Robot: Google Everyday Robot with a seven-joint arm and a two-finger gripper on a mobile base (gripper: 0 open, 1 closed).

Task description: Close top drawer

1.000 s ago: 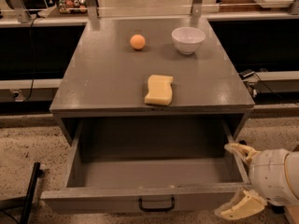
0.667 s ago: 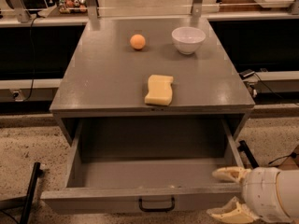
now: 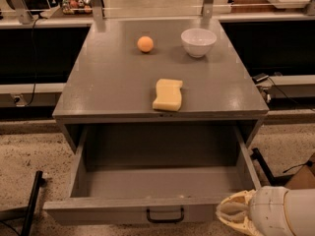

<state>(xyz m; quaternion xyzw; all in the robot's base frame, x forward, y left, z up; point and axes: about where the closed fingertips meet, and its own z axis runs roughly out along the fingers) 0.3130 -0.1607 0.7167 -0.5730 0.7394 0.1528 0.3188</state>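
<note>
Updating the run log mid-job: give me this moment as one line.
top drawer: pulled out, empty | gripper: by its front's right end, contact unclear | cabinet top: sponge, orange ball, bowl | status: not closed

Grey top drawer (image 3: pixel 113 210) w/ cream pincer (image 3: pixel 228 215) at front-R corner, yellow sponge (image 3: pixel 168 94), white bowl (image 3: pixel 198 42).

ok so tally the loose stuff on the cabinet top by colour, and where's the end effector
orange: 1, the orange ball
white: 1, the bowl
yellow: 1, the sponge
total: 3
The end effector is at the right end of the open top drawer, by its front panel.
</note>
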